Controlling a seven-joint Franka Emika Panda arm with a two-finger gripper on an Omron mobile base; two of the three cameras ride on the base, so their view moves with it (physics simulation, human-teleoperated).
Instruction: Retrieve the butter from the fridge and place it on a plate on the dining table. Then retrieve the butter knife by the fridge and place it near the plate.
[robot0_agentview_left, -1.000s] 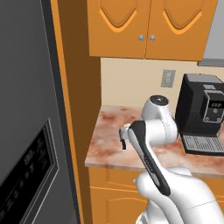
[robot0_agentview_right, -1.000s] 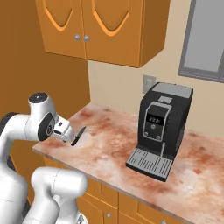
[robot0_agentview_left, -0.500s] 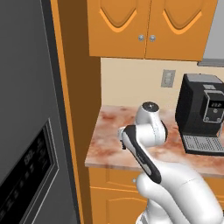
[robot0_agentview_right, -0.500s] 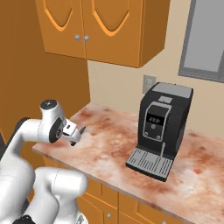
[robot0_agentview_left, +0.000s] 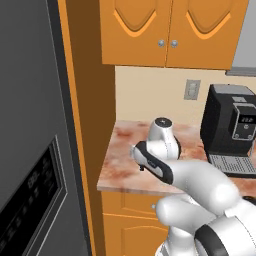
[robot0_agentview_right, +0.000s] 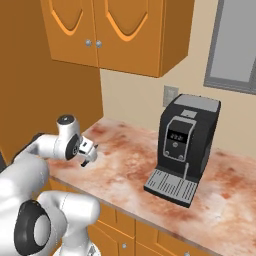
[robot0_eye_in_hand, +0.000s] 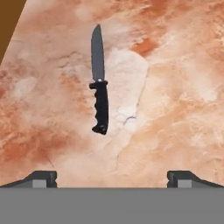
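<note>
One butter knife (robot0_eye_in_hand: 100, 87) lies flat on the marbled reddish counter (robot0_agentview_right: 135, 165), on a pale patch of the stone, apart from every other item. Its long axis runs nearly straight up and down the hand view: the grey blade points toward the top edge of that view, the black ribbed handle toward the bottom, tilted very slightly so the butt sits a little right of the tip. A strip of brown panel shows at the top left corner of the hand view, so the knife lies near the counter's left end. One gripper (robot0_agentview_right: 89, 153) hangs above the left part of the counter, its jaws spread to full width, empty and touching nothing; in the hand view its two dark fingertips (robot0_eye_in_hand: 41, 178) stand far apart at the bottom, with the knife's handle end between and beyond them, clear of both. One black coffee machine (robot0_agentview_right: 184, 147) stands on the counter toward its back edge, well right of the gripper, with a ribbed drip tray at its foot, empty. Two orange cabinet doors (robot0_agentview_left: 167, 31) hang shut over the counter. One grey fridge (robot0_agentview_left: 30, 150) with a black dispenser panel stands closed beyond the counter's left end, an orange side panel (robot0_agentview_left: 92, 125) between them.
</note>
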